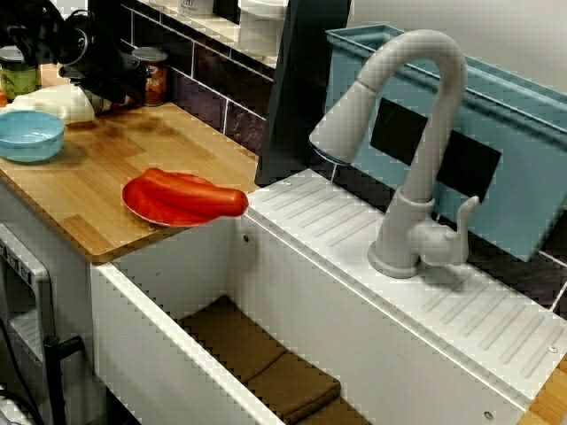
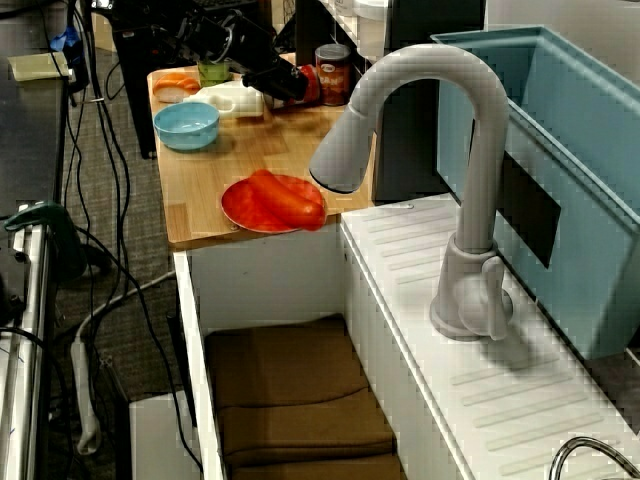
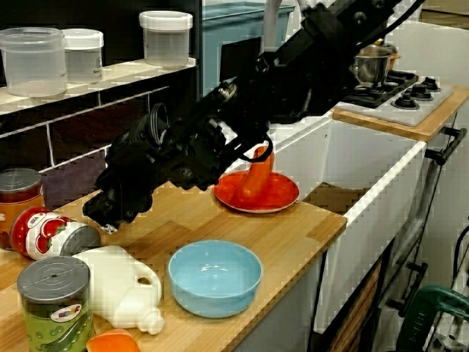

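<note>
Your black gripper [image 3: 108,211] hangs just beside the red-labelled tin can [image 3: 51,233], which lies sideways on the wooden counter [image 3: 293,227], seemingly propped by the white plastic jug [image 3: 117,282]. I cannot tell how the jaws stand.

Kitchen, white sink [image 1: 292,292], faucet [image 1: 416,133], stove [image 3: 410,95], wooden counter [image 1: 97,186]

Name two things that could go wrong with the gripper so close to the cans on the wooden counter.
The gripper hangs just beside the tipped can; a nudge could roll it along the counter. The blue bowl sits close by, near the counter's front edge; a sweep might push it off.
</note>
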Robot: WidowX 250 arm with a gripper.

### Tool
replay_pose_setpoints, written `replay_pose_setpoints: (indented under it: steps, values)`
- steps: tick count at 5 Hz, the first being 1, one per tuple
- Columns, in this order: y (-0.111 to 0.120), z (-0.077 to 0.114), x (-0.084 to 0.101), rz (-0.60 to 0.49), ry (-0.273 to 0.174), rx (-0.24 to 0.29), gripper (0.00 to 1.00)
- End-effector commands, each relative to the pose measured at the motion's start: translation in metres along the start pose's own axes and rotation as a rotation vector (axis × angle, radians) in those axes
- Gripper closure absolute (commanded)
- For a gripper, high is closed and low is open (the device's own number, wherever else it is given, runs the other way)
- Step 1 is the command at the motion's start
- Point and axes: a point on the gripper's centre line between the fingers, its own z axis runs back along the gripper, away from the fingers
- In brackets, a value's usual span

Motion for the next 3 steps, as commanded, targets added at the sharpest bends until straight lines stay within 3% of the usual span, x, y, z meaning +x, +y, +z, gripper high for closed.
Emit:
replay_pose_setpoints:
  steps: [1, 3]
  values:
    - [-0.0101, 0.0268, 0.0197, -0.112, 0.015, -0.085, 0.00]
    - [-0.0152, 0.0333, 0.0219, -0.217, 0.139, -0.163, 0.00]
